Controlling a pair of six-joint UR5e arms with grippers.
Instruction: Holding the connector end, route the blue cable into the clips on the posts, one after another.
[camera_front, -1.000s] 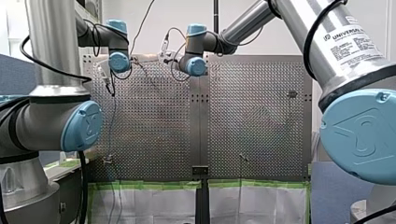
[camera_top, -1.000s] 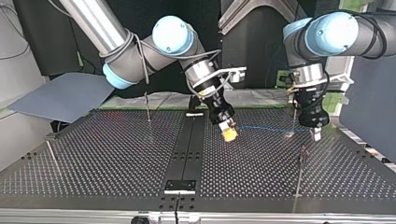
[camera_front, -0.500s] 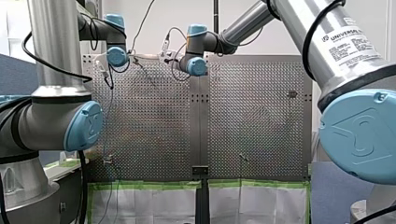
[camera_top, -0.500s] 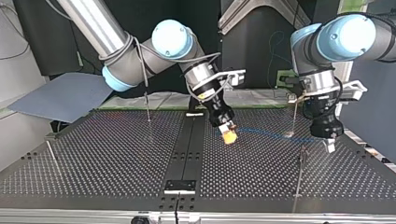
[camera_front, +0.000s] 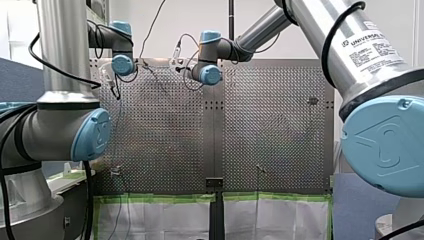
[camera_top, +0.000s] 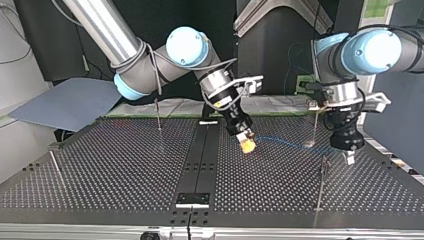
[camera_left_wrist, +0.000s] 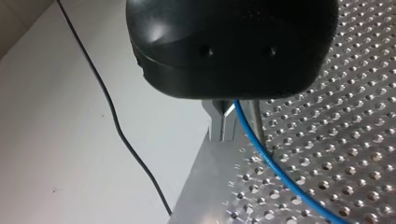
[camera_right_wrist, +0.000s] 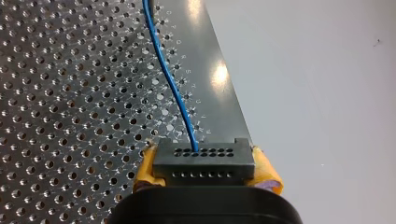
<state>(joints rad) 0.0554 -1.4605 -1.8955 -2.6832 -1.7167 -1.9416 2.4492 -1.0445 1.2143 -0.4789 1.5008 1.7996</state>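
In the top view my right gripper (camera_top: 246, 144), with yellow pads, is shut on the black connector just above the table's middle. The right wrist view shows the connector (camera_right_wrist: 204, 158) clamped between the yellow pads (camera_right_wrist: 145, 169), with the blue cable (camera_right_wrist: 170, 79) leaving it over the perforated plate. The cable (camera_top: 285, 142) runs in a shallow curve toward the top view's right to my left gripper (camera_top: 349, 158). Its metal fingers (camera_left_wrist: 220, 126) are shut on the cable (camera_left_wrist: 273, 165) near the table's edge. A thin post (camera_top: 315, 125) stands just behind the cable and another post (camera_top: 321, 182) in front of it.
Two more thin posts stand at the top view's left, one at the back (camera_top: 158, 114) and one near the side edge (camera_top: 55, 167). A black rail (camera_top: 199, 160) runs down the table's middle. A loose black wire (camera_left_wrist: 116, 126) lies on the white surface beyond the table edge.
My left gripper has carried the cable toward the top view's right and nearer the camera, past the back post. My right gripper has shifted only slightly with the connector.
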